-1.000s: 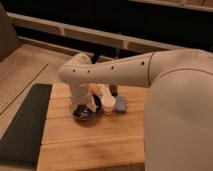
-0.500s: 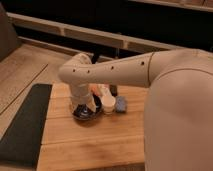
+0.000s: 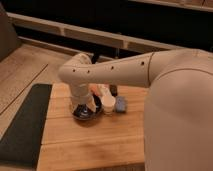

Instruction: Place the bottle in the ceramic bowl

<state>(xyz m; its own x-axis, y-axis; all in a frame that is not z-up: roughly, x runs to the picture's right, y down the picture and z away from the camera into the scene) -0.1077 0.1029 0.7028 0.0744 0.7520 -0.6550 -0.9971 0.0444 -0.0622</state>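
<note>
The black ceramic bowl (image 3: 84, 113) sits on the wooden table, mostly covered by my arm. My gripper (image 3: 85, 104) points down right over the bowl, and my wrist hides its fingers. A whitish-cream item (image 3: 105, 99) shows just right of the bowl, touching or very near its rim. I cannot tell whether it is the bottle or the short cup, nor whether the gripper holds it.
A blue-grey pad (image 3: 121, 104) lies right of the whitish item. A dark mat (image 3: 25, 125) lies to the table's left. The wooden table (image 3: 90, 145) extends toward me. My large white arm (image 3: 175, 100) fills the right. A dark shelf runs behind.
</note>
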